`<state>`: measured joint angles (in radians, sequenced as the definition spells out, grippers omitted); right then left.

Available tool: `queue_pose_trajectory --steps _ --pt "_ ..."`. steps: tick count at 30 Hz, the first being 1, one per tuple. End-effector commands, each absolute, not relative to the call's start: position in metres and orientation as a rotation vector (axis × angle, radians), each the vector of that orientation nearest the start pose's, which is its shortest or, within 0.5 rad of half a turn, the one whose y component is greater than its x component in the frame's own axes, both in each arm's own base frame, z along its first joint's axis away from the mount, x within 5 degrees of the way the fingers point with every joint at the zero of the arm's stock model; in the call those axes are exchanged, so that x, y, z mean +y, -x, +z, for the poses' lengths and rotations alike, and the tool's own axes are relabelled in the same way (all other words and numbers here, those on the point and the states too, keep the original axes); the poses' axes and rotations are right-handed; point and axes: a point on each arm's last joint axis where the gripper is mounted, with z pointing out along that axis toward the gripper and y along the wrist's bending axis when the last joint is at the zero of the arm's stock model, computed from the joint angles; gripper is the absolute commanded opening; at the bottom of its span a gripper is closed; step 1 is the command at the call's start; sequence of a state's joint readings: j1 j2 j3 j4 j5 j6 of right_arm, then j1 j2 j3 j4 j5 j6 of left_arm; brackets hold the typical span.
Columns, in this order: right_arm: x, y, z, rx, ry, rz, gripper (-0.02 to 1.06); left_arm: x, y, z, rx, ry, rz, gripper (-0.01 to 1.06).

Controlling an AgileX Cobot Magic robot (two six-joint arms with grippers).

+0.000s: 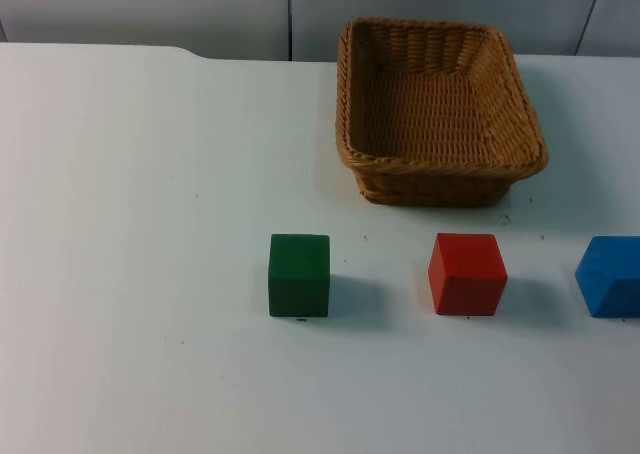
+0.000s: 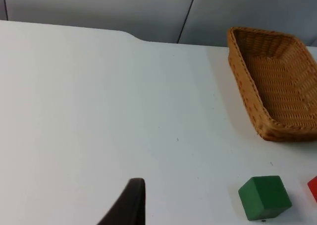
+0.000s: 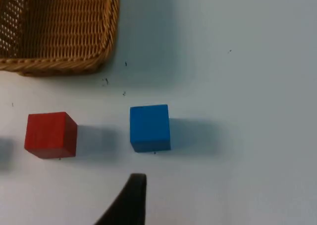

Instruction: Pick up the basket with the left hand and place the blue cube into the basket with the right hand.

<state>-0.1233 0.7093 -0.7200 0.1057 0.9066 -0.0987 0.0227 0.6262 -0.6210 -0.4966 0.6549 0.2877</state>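
Basket (image 1: 440,114) — empty, resting on the table (image 1: 150,274) by the far wall; blue cube (image 1: 610,276) — on the table, right of the red cube (image 1: 467,273) and green cube (image 1: 299,274). Left gripper (image 2: 130,205) and right gripper (image 3: 130,199): one fingertip each visible, spread or pressed together cannot be told. Risk: the red cube nearby could be nudged or mistaken for the target.

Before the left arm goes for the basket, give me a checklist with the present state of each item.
1. Basket upright on the table with nothing inside: ok.
2. Basket rim free of both claws, no arm over it in the top view: ok.
3. Blue cube on the table, apart from the red cube and the basket: ok.
4. Green cube stands off from the basket's near wall: ok.
5. Left claw open enough for the rim: cannot tell, one fingertip in view.
6. Right claw over the table near the blue cube, open or shut: cannot tell.
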Motion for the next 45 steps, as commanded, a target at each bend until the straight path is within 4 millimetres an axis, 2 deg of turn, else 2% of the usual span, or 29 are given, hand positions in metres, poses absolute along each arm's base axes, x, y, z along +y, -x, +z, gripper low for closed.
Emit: queue_pose_trajectory --steps 1,2,3,6,7,11,12,15,16,19,20,23,25,33,34,37,38,42,43,44,45 --pt "-0.009 -0.133 0.314 2.394 -0.064 0.03 1.02 -0.025 -0.134 0.322 2.064 -0.054 -0.377 1.05" --pt "-0.009 -0.139 0.31 2.421 -0.068 0.036 1.02 -0.026 -0.142 0.32 2.083 -0.056 -0.393 1.05" --pt "-0.009 -0.139 0.31 2.421 -0.068 0.036 1.02 -0.026 -0.142 0.32 2.083 -0.056 -0.393 1.05" --pt "-0.009 -0.155 0.299 2.487 -0.056 0.076 1.01 -0.029 -0.169 0.319 2.124 -0.081 -0.434 1.05" --pt "-0.009 -0.155 0.299 2.487 -0.056 0.076 1.01 -0.029 -0.169 0.319 2.124 -0.081 -0.434 1.05" --pt "-0.01 -0.176 0.285 2.527 -0.062 0.113 0.98 -0.033 -0.207 0.314 2.171 -0.115 -0.495 1.05" --pt "-0.01 -0.176 0.285 2.527 -0.062 0.113 0.98 -0.033 -0.207 0.314 2.171 -0.115 -0.495 1.05" --pt "-0.008 -0.188 0.277 2.545 -0.034 0.15 0.98 -0.036 -0.233 0.309 2.189 -0.139 -0.532 1.05" --pt "-0.008 -0.188 0.277 2.545 -0.034 0.15 0.98 -0.036 -0.233 0.309 2.189 -0.139 -0.532 1.05" --pt "-0.009 -0.196 0.269 2.576 -0.02 0.154 0.98 -0.037 -0.255 0.304 2.211 -0.124 -0.571 1.05" --pt "-0.009 -0.196 0.269 2.576 -0.02 0.154 0.98 -0.037 -0.255 0.304 2.211 -0.124 -0.571 1.05" --pt "-0.01 -0.204 0.259 2.622 -0.027 0.162 0.98 -0.037 -0.282 0.3 2.233 -0.132 -0.578 1.05" --pt "-0.011 -0.207 0.258 2.631 -0.028 0.164 0.98 -0.037 -0.29 0.298 2.241 -0.131 -0.58 1.05" --pt "0.004 -0.229 0.263 2.634 0.079 0.17 0.98 -0.043 -0.346 0.29 2.296 -0.174 -0.67 1.05" --pt "0.004 -0.229 0.263 2.634 0.079 0.17 0.98 -0.043 -0.346 0.29 2.296 -0.174 -0.67 1.05" --pt "0.011 -0.235 0.257 2.667 0.112 0.147 0.98 -0.05 -0.373 0.274 2.329 -0.193 -0.707 1.05" --pt "0.011 -0.235 0.257 2.667 0.112 0.147 0.98 -0.05 -0.373 0.274 2.329 -0.193 -0.707 1.05" --pt "0.017 -0.239 0.246 2.719 0.139 0.07 0.98 -0.081 -0.402 0.254 2.345 -0.315 -0.733 1.05" --pt "0.017 -0.239 0.246 2.719 0.139 0.07 0.98 -0.081 -0.402 0.254 2.345 -0.315 -0.733 1.05" --pt "0.019 -0.24 0.244 2.729 0.131 0.054 0.98 -0.093 -0.415 0.246 2.35 -0.348 -0.746 1.05" --pt "0.019 -0.24 0.244 2.729 0.135 0.049 0.98 -0.096 -0.418 0.246 2.345 -0.357 -0.747 1.05"
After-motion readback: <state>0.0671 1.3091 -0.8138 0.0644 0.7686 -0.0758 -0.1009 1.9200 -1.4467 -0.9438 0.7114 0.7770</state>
